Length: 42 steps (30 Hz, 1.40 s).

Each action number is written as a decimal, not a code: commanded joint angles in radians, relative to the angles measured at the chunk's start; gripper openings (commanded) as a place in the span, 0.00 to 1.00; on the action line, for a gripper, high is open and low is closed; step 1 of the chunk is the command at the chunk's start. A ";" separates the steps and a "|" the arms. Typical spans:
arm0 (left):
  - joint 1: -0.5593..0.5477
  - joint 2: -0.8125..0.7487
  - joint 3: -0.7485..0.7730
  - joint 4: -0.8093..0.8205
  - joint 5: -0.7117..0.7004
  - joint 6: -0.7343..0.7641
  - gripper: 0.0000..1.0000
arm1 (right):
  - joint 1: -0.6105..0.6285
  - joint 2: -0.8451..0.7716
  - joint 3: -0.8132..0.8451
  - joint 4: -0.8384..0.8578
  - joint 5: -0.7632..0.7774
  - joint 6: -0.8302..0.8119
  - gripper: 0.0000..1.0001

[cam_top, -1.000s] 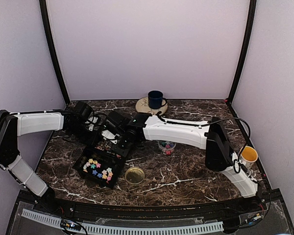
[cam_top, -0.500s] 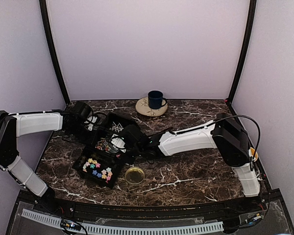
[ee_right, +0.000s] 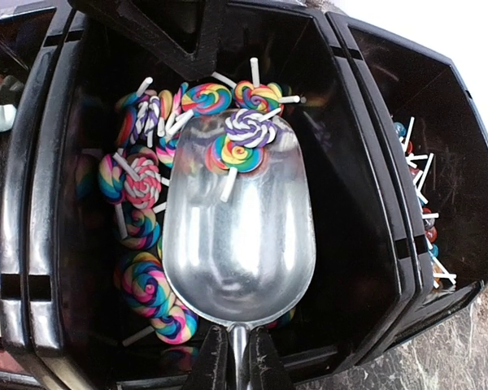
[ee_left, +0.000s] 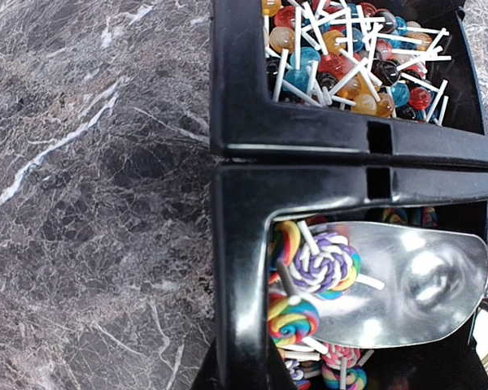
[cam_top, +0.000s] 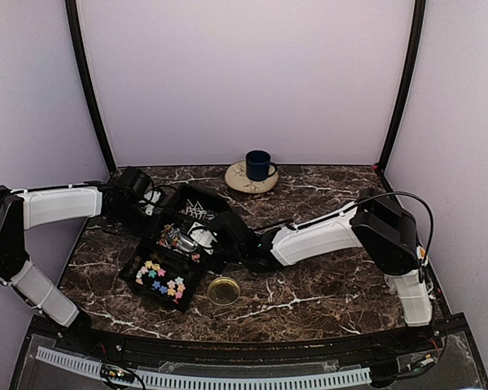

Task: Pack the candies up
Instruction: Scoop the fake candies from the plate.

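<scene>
Candies (ee_right: 237, 140): 2 swirl lollipops lie on the metal scoop (ee_right: 244, 244) just ahead of the right gripper (ee_right: 232, 361), which is clenched on the scoop's handle. More fill the black tray's (ee_right: 366, 162) middle compartment beneath the scoop. Compartment walls flank the scoop on both sides. The left gripper (cam_top: 150, 215) is closed at the tray's far rim. A gold lid (cam_top: 224, 290) lies near.

Right wrist view: scoop (ee_right: 240, 244) handle cut off at bottom edge, tray (ee_right: 366, 162) cut off left; from above, candies (cam_top: 164, 279) too small to distinguish
</scene>
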 commanded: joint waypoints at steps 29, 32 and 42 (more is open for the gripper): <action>-0.021 -0.052 0.045 0.166 0.108 0.004 0.00 | -0.003 -0.059 -0.164 0.343 0.022 0.099 0.00; -0.019 -0.052 0.045 0.162 0.101 0.001 0.00 | -0.020 -0.106 -0.219 0.390 0.015 0.155 0.00; -0.010 -0.055 0.046 0.155 0.093 -0.006 0.00 | -0.023 -0.172 -0.280 0.363 0.074 0.142 0.00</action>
